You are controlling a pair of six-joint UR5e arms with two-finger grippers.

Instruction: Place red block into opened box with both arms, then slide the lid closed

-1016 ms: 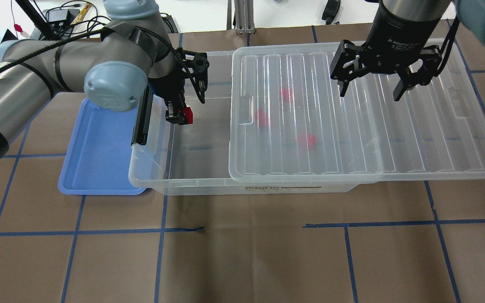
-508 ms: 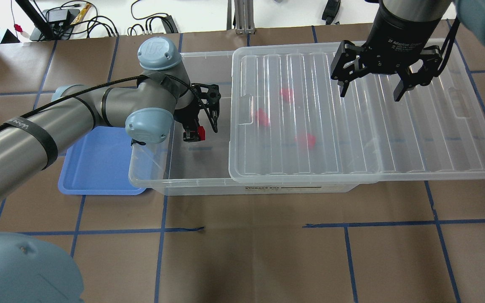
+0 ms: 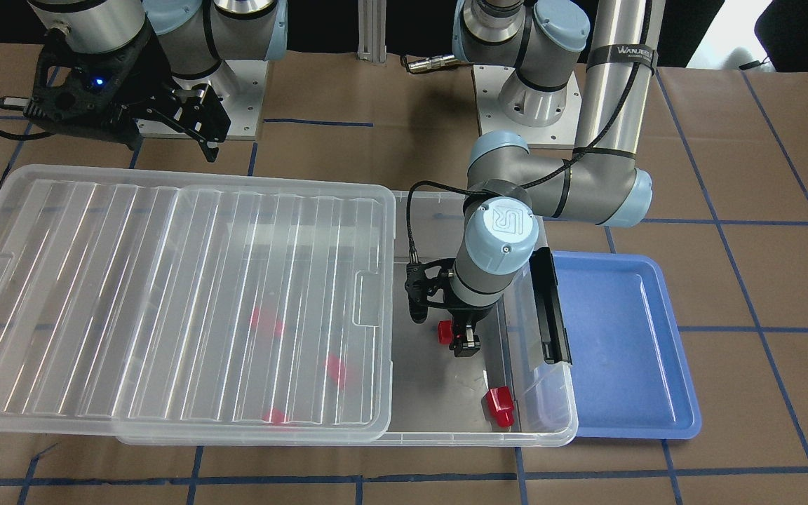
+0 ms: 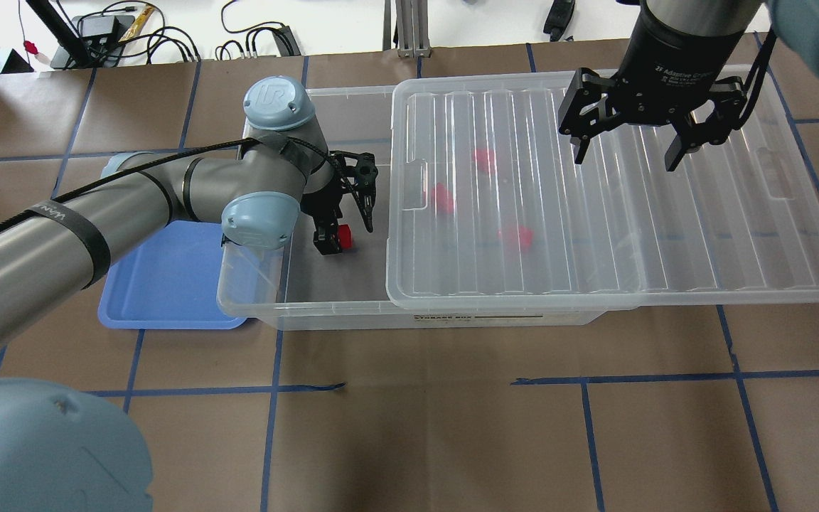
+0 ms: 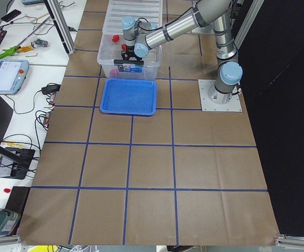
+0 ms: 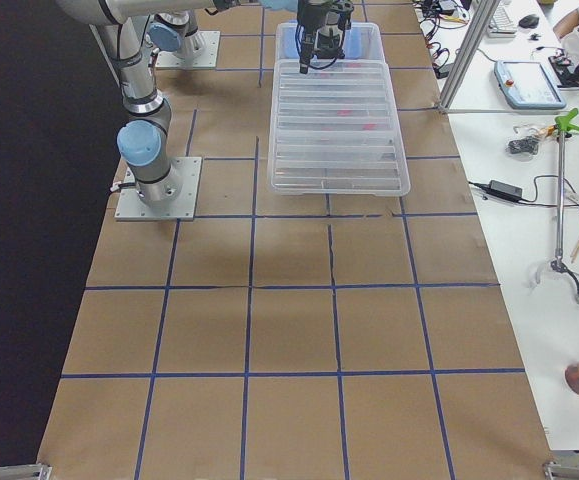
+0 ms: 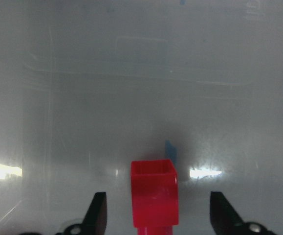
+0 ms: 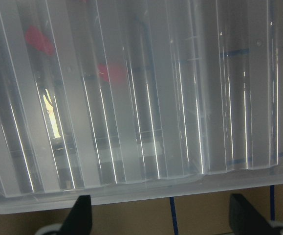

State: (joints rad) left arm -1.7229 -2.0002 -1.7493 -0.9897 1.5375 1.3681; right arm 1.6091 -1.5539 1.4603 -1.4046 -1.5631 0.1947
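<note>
The red block (image 7: 154, 196) is seen loose between the spread fingers of the left gripper (image 4: 347, 235) — the right gripper (image 4: 625, 161) is held open, empty, above the lid (image 4: 736, 235).

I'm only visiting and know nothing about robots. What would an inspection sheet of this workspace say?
Surface: brown-papered table, blue tape grid.
Job's things: box open at one end; lid covering the rest; red block lying free in the open end; corner block nearby; three blocks under lid.
Clutter: blue tray beside the box.
Grippers: left gripper open, inside box; right gripper open, above lid.
Cables: black cable along left arm; loose wires behind the table.
Surroundings: handheld screen on a side bench.
</note>
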